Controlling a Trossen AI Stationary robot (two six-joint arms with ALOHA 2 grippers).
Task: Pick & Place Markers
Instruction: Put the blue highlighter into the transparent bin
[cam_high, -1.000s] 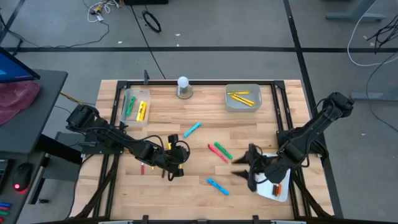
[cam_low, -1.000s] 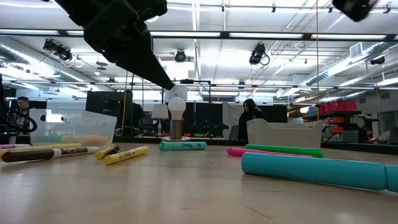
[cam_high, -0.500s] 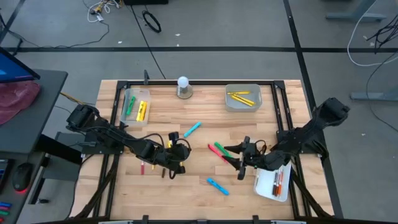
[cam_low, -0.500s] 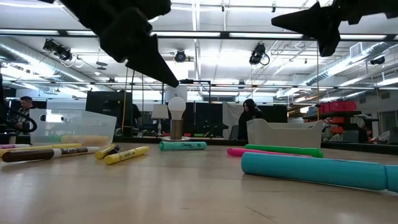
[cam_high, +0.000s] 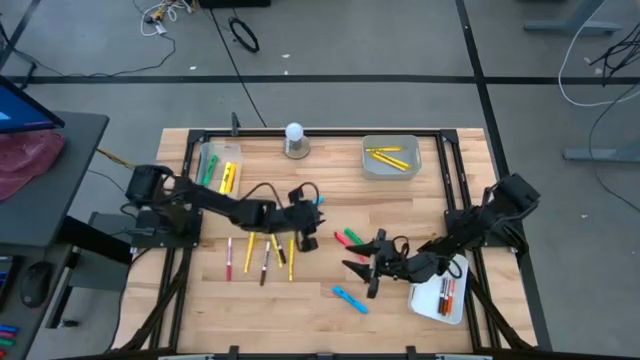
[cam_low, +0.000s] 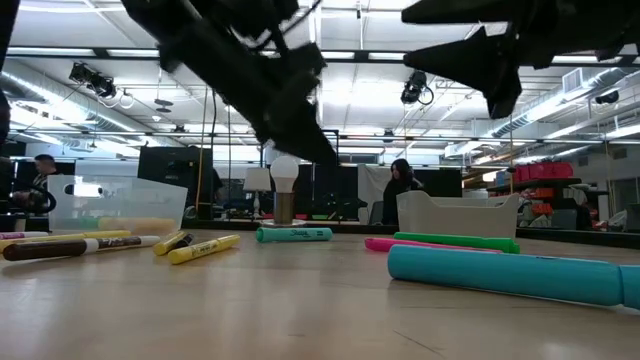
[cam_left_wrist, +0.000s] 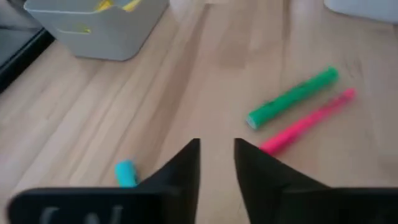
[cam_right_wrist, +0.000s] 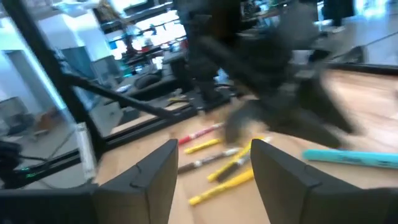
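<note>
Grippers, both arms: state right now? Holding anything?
Left gripper: fingers slightly apart, nothing between them, over the table middle.
Right gripper: open, empty, near the green marker and pink marker.

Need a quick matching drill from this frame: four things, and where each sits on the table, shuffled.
Things:
1. white ball on a base
2. grey bin with yellow markers
3. white tray with dark and red markers
4. clear tray with green and yellow markers

Places in the high view:
A. near right corner
B. far edge, middle
C. far left
D. far right of middle

Pairs: 1-B, 2-D, 3-A, 4-C
</note>
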